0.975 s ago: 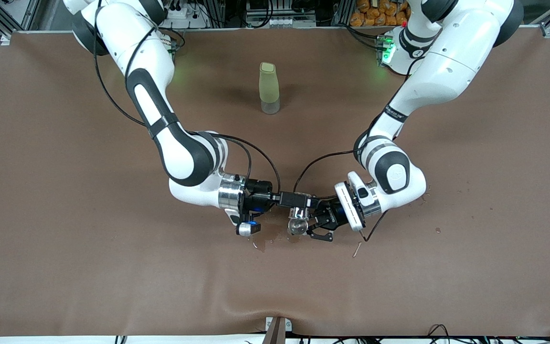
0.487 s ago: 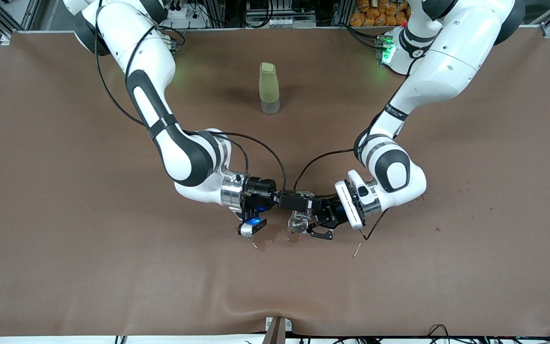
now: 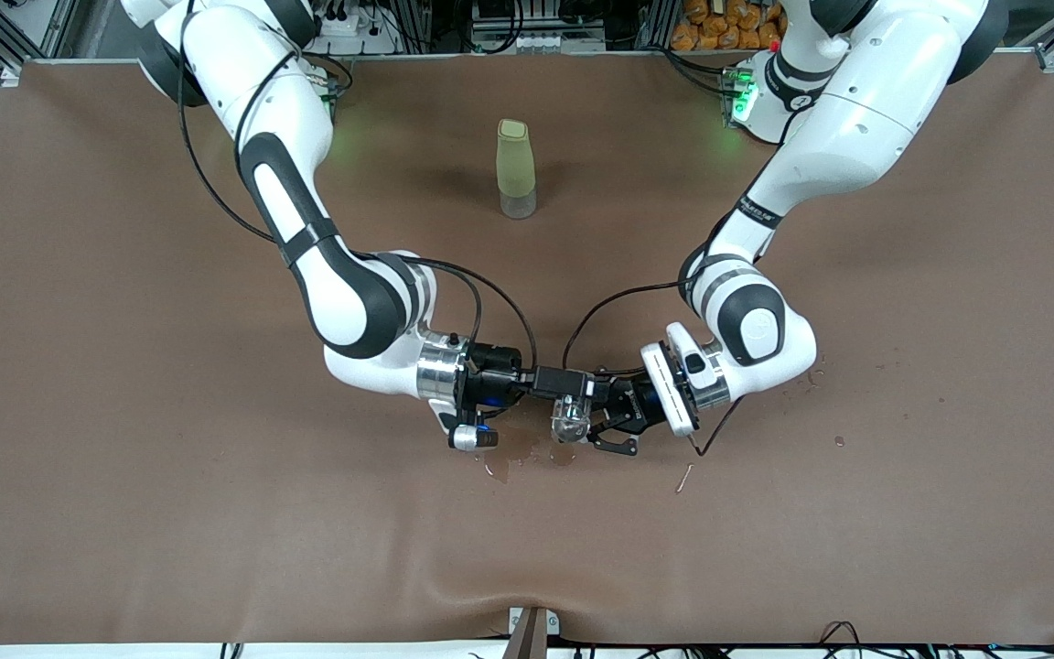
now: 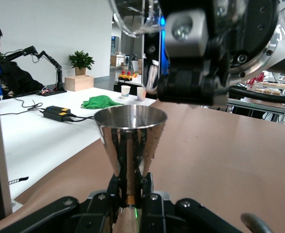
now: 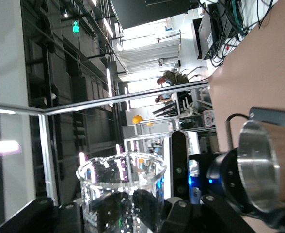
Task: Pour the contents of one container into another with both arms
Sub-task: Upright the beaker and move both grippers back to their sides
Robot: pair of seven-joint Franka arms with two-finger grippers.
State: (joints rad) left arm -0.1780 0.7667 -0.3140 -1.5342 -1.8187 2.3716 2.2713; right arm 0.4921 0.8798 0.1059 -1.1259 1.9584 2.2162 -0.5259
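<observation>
1. Right gripper [image 3: 573,403] at frame centre, clamped on clear glass cup [image 3: 570,422]; cup tipped on its side, up in the air over wet patch [image 3: 527,450] on brown table [image 3: 124,458].
2. Left gripper [image 3: 602,423] just beside, fingers [image 4: 114,187] pinching waist of silver jigger [image 4: 130,141]; jigger upright, rim just below cup's lip.
3. Pale-green bottle [image 3: 515,169] upright, upper centre of frame, well apart from both grippers.

No text could be read for certain. The right arm bore a black band with small white lettering near its elbow, too small to make out. A green sign in the right wrist view was likewise illegible.
</observation>
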